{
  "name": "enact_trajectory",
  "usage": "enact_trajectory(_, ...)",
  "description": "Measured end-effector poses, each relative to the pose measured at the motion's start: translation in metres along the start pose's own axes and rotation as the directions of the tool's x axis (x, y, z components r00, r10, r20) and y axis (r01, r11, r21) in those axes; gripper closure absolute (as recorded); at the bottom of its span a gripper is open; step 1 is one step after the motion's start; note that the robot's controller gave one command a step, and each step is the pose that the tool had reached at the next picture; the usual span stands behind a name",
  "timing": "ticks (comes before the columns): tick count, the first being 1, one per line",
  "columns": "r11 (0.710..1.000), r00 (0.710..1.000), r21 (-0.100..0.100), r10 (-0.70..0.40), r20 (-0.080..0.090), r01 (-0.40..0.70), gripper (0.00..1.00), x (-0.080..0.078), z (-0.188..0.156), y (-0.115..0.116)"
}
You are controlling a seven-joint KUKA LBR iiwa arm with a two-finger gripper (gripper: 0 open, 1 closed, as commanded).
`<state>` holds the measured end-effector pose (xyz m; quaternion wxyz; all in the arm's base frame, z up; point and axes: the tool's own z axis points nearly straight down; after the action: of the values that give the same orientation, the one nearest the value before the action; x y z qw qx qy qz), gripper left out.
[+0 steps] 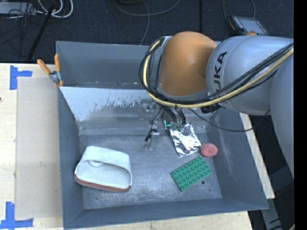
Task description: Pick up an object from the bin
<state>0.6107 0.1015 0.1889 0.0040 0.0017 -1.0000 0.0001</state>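
Observation:
My gripper hangs low over the middle of the bin's back half, under the orange cover. Just to its right lies a crumpled silver foil wrapper, its upper end reaching under the gripper's body. I cannot tell whether the two touch. A small pink round thing rests at the wrapper's right edge. In front of both lies a flat green studded building plate, turned at an angle.
A white rounded thing with a reddish underside lies in the bin's front left part. The arm and its looped cables cover the bin's back right corner. Bare floor lies between the white thing and the green plate.

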Motion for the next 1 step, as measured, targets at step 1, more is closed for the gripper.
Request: enact_trajectory(1,0.955,0.955,0.000,-0.298,0.003,0.298,0.00,0.0490,0.0496,0.0606)
